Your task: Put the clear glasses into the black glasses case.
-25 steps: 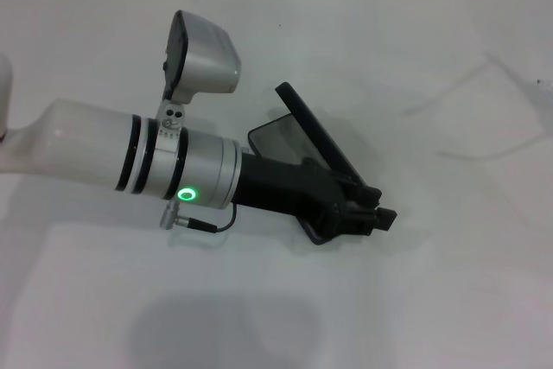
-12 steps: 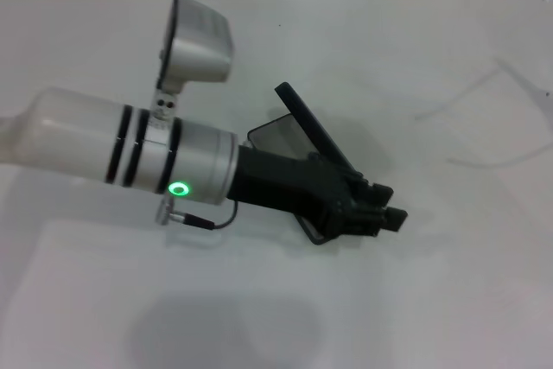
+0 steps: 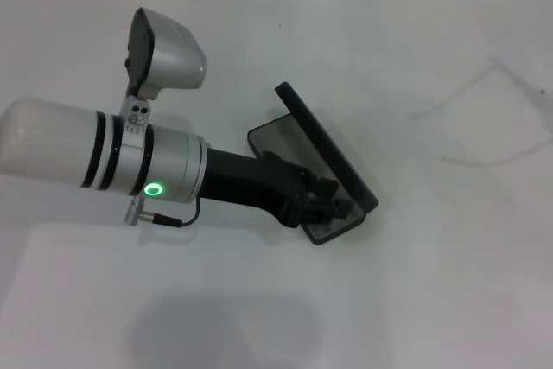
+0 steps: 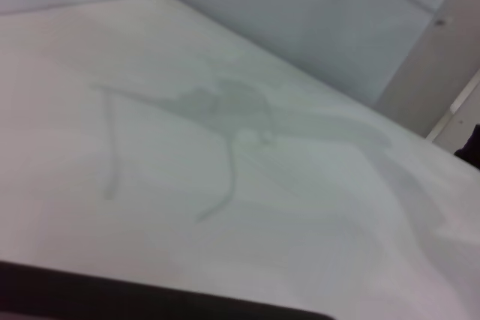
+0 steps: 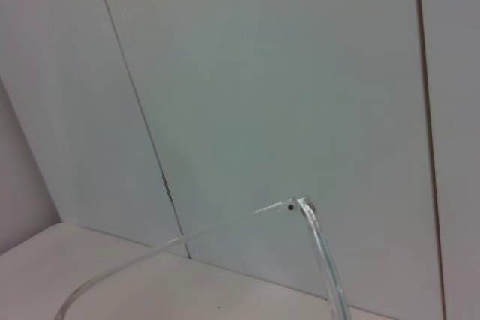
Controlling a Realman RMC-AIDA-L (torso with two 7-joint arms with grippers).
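1. Left arm came in from the left across the table (image 3: 259, 317), w/ the left gripper (image 3: 321, 200) sitting right over the case (image 3: 333, 157), down at its near-right end.
2. Fingers were dark against the dark case, so couldn't tell if they were open or closed.
3. Case was open, lid tilted up on the far-right side, base tray lying flat mid-table.
4. Glasses (image 3: 484, 114) were held up in the right gripper, well apart from the case, off to the far right, not inside it. Barely visible tbh, just faint shadow outlines.
5. Left wrist cam showed the glasses' shadow on the white table, past the case's black edge.
6. Right gripper wasn't in sight anywhere; its cam showed a clear glasses arm (image 5: 315, 245) up close against the wall.
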